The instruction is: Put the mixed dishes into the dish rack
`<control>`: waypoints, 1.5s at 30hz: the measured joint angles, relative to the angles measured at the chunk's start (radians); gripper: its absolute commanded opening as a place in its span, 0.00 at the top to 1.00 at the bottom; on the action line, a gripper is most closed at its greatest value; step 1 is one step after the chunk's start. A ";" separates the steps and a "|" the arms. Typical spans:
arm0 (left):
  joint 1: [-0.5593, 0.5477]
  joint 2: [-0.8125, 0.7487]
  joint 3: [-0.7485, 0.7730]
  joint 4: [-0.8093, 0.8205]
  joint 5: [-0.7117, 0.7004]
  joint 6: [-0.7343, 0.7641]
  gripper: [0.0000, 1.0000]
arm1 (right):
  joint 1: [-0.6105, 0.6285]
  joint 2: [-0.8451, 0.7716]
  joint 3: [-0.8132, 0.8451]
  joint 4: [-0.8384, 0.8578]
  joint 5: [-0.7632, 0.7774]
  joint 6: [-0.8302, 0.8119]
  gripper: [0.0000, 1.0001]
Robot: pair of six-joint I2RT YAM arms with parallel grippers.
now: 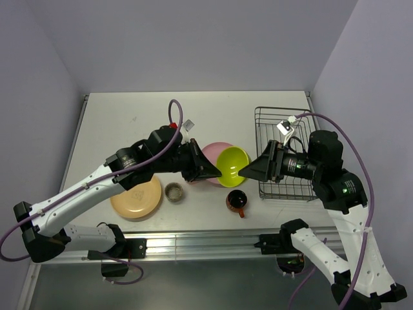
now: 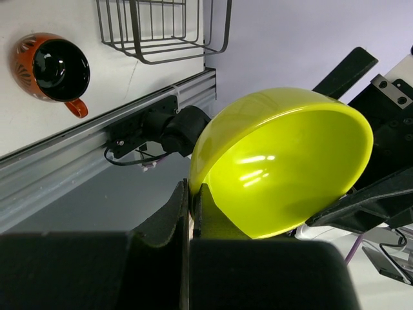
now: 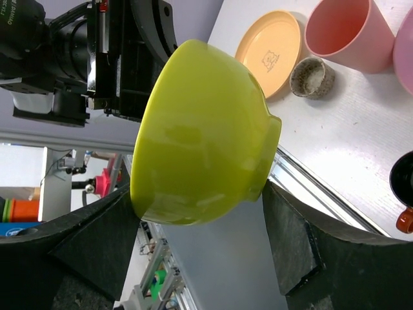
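Mid-frame in the overhead view, the lime-green bowl (image 1: 232, 165) hangs clear of the desk (image 1: 129, 116), caught between my two arms. The left tool (image 2: 191, 194) pinches its rim, one finger inside the bowl and one outside. The right tool (image 3: 197, 194) stands spread wide on either side of the bowl's body, and I cannot tell whether its fingers press on it.

I judge the bowl light, stiff plastic, glossy and likely slippery on its curved wall. The thin rim or the raised foot ring looks the surest hold. A squeeze across the round belly could let it squirt out.

By my count there are six dishes:
- **Plates:** two, the pink plate (image 1: 213, 150) just behind the bowl and the pale orange plate (image 1: 136, 197) at lower left.
- **Tumbler:** one salmon tumbler (image 3: 342, 32), at the upper right of the right wrist view.
- **Cup:** one small grey-beige cup (image 1: 173, 192).
- **Mug:** one dark red-brown mug (image 1: 237, 201), below the bowl.
- **Bowl:** the one in hand.

The one dish rack (image 1: 274, 123) sits at right. I see no dish in it, though the arm covers part of it.
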 measured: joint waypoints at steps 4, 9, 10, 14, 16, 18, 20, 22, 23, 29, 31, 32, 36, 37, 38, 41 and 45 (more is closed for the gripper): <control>0.001 0.003 0.000 0.001 -0.001 0.000 1.00 | 0.000 -0.004 0.000 0.005 0.003 0.009 0.30; 0.003 0.003 0.000 0.004 0.000 0.000 1.00 | 0.000 -0.006 -0.001 0.013 0.010 0.024 0.85; 0.004 0.003 0.000 0.005 0.000 0.000 1.00 | 0.000 -0.006 -0.003 0.021 0.011 0.027 1.00; 0.010 0.003 0.000 0.006 0.001 0.003 0.78 | 0.000 -0.008 -0.012 0.039 0.012 0.036 1.00; 0.016 0.003 0.000 0.009 0.008 0.014 0.41 | 0.000 -0.008 -0.012 0.041 0.017 0.038 1.00; 0.026 0.003 0.000 0.022 0.019 0.014 0.27 | 0.000 -0.005 -0.011 0.040 0.031 0.038 1.00; 0.039 0.003 0.000 0.025 0.031 0.017 0.23 | 0.000 0.009 0.000 0.034 0.046 0.034 1.00; 0.060 0.004 0.005 0.017 0.042 0.026 0.20 | 0.000 0.039 0.024 0.024 0.070 0.029 1.00; 0.068 0.006 0.011 0.009 0.044 0.027 0.19 | 0.000 0.055 0.040 0.014 0.085 0.024 1.00; 0.159 0.036 0.138 -0.204 -0.041 0.083 0.20 | 0.002 0.195 0.209 -0.106 0.316 -0.044 1.00; 0.200 0.045 0.178 -0.278 -0.072 0.124 0.22 | 0.002 0.276 0.288 -0.160 0.456 -0.069 1.00; 0.218 0.054 0.201 -0.317 -0.089 0.156 0.23 | 0.003 0.318 0.322 -0.178 0.527 -0.080 1.00; 0.231 0.097 0.246 -0.391 -0.140 0.259 0.24 | 0.003 0.522 0.448 -0.243 0.853 -0.123 1.00; 0.230 0.106 0.245 -0.409 -0.150 0.290 0.24 | 0.003 0.583 0.479 -0.261 0.927 -0.131 1.00; 0.230 0.110 0.241 -0.420 -0.159 0.305 0.24 | 0.002 0.637 0.502 -0.272 0.992 -0.140 1.00; 0.230 0.105 0.201 -0.429 -0.204 0.365 0.24 | 0.001 0.829 0.576 -0.311 1.212 -0.161 1.00; 0.231 0.090 0.148 -0.428 -0.250 0.431 0.24 | -0.007 1.074 0.679 -0.385 1.455 -0.180 1.00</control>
